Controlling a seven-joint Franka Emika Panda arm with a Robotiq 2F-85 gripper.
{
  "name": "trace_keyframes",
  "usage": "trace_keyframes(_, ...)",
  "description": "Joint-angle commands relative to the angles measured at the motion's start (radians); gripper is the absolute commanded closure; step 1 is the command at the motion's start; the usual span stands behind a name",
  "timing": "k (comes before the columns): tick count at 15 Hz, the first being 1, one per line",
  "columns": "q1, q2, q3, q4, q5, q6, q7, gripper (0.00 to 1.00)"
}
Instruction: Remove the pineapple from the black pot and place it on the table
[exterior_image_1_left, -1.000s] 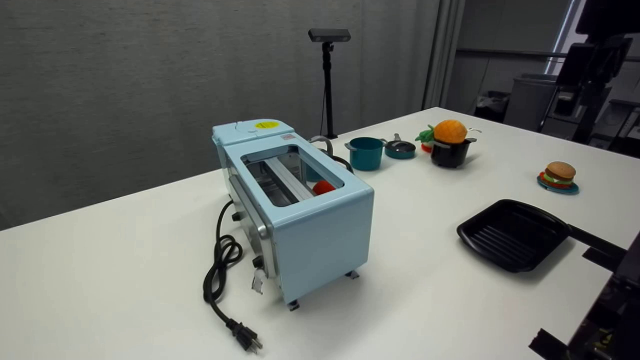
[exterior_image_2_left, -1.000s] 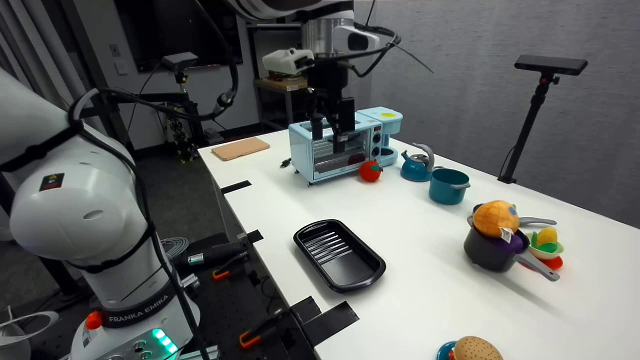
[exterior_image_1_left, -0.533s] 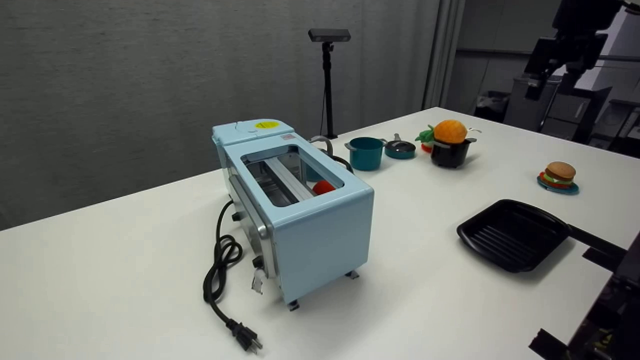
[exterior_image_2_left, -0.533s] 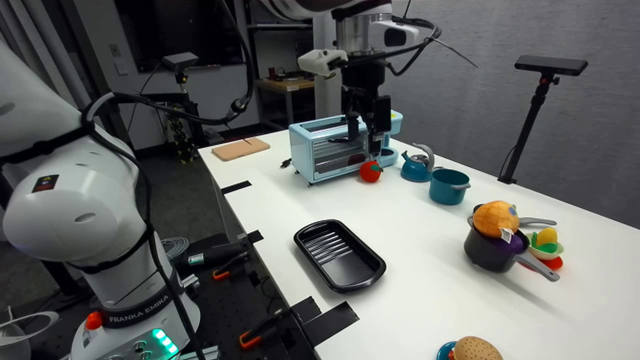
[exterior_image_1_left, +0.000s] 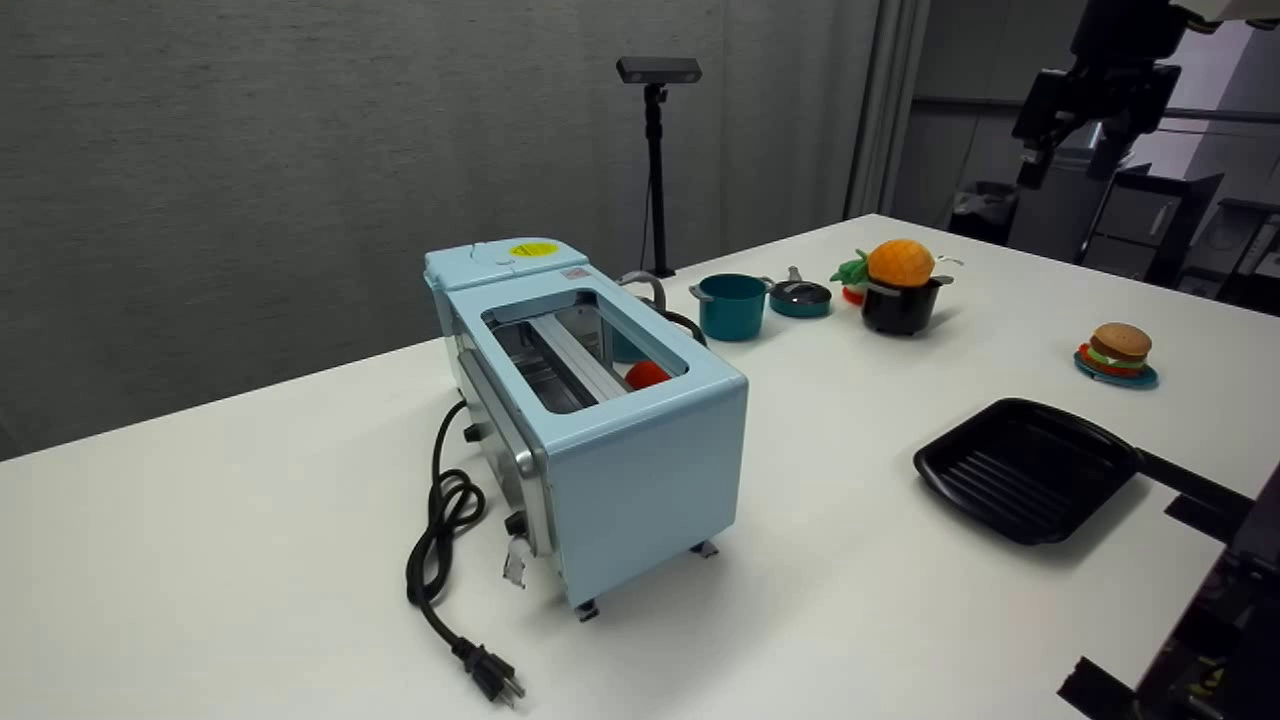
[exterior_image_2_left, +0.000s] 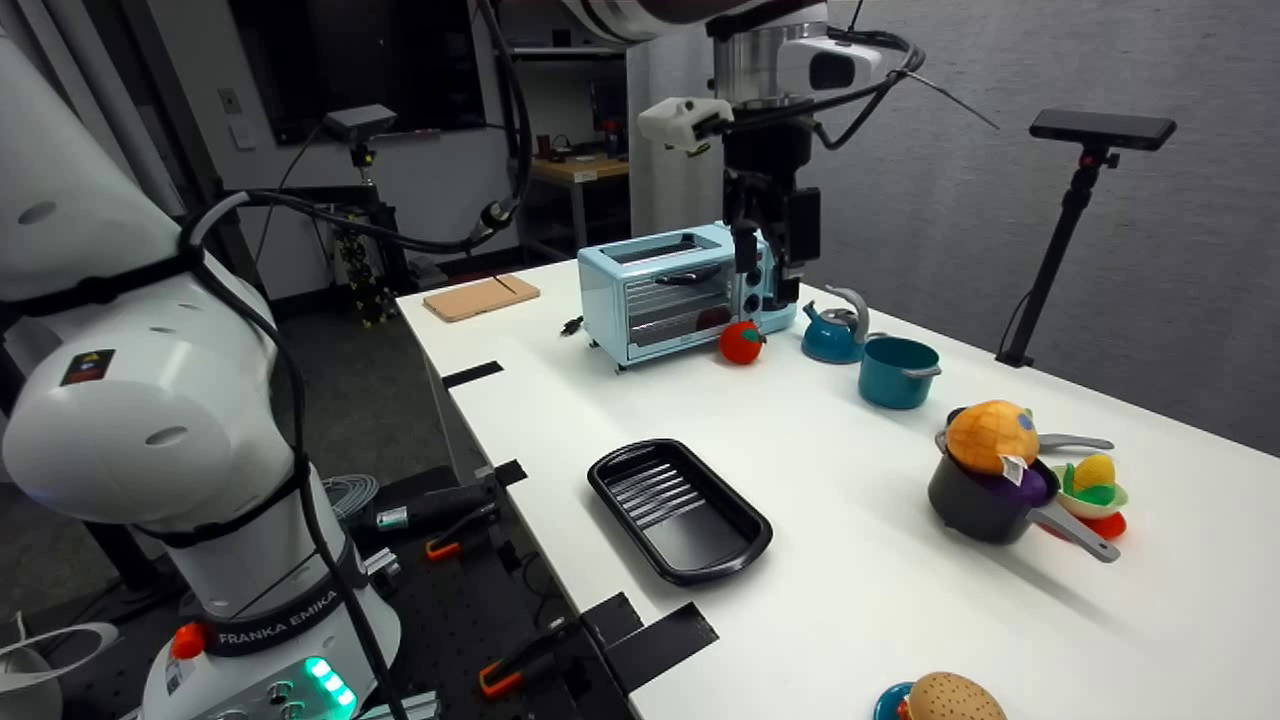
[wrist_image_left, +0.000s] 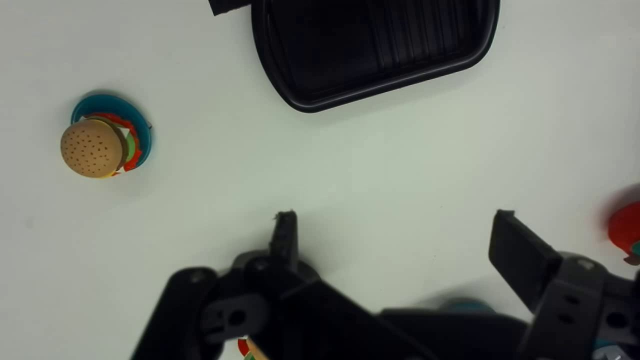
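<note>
Surface and Contents, Sited from the Black Pot

Surface: one, white, flat.
Robot arm: one, white, standing well apart from the black pot.
Toaster oven: one, pale blue, well apart from the black pot.
End effector: one, black, raised above the surface and apart from the black pot; fingers spread wide, the surface showing between them.
Grill pan: one, black, between the black pot and the robot arm.
Black pot: one; holds the pineapple, with a purple item beneath it inside the rim.
Teal pot: one, near the black pot.
Pineapple: one, orange, rising above the black pot's rim.
Kettle: one, blue, apart from the black pot.
Small pan: one, teal and black, near the black pot.
Bowl: one, pale, just beside the black pot, contact unclear; holds a yellow-and-green item.
Plate: one, teal, well apart from the black pot, bearing one burger.
Tomato: one, red, well apart from the black pot.
</note>
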Motion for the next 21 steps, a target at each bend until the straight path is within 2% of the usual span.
trace_keyframes(1,0.002,0.0,-0.002,0.002,0.0,-0.003,0.0,0.0)
trace_keyframes(7,0.001,0.0,-0.002,0.004,0.0,-0.003,0.001,0.0)
trace_keyframes(11,-0.005,0.044,-0.004,0.028,0.001,0.023,0.026,0.0)
trace_keyframes(17,-0.016,0.203,-0.031,0.139,0.007,0.106,0.087,0.0)
trace_keyframes(21,-0.023,0.363,-0.063,0.286,-0.005,0.11,0.143,0.0)
